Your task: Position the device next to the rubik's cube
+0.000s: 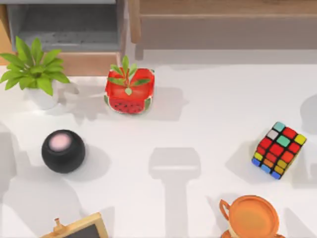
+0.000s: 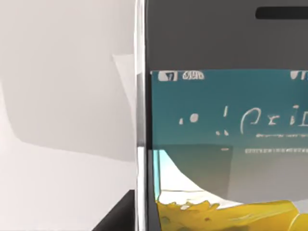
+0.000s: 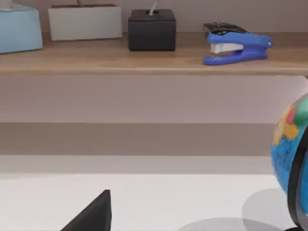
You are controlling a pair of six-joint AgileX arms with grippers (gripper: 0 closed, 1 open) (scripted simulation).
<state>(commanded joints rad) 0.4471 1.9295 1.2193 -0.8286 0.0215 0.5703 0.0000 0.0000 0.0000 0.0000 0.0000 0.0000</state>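
Note:
The device [image 2: 221, 125] shows very close in the left wrist view: a lit teal and yellow screen, a grey top bezel and a silver side edge. A dark part of my left gripper [image 2: 118, 216] lies right beside that edge, over the white table; whether it grips the device is not visible. The rubik's cube [image 1: 279, 149] sits tilted at the table's right side. In the right wrist view, a dark part of my right gripper [image 3: 91, 214] hangs over bare table, facing a shelf.
A black ball speaker [image 1: 63, 151] with a pink top sits at the left. A watermelon-pattern plant pot [image 1: 129, 91] and a white potted plant [image 1: 34, 69] stand at the back. An orange cup [image 1: 255, 215] and a small chalkboard [image 1: 81, 229] lie at the front edge. A globe [image 3: 291, 159] stands near my right gripper.

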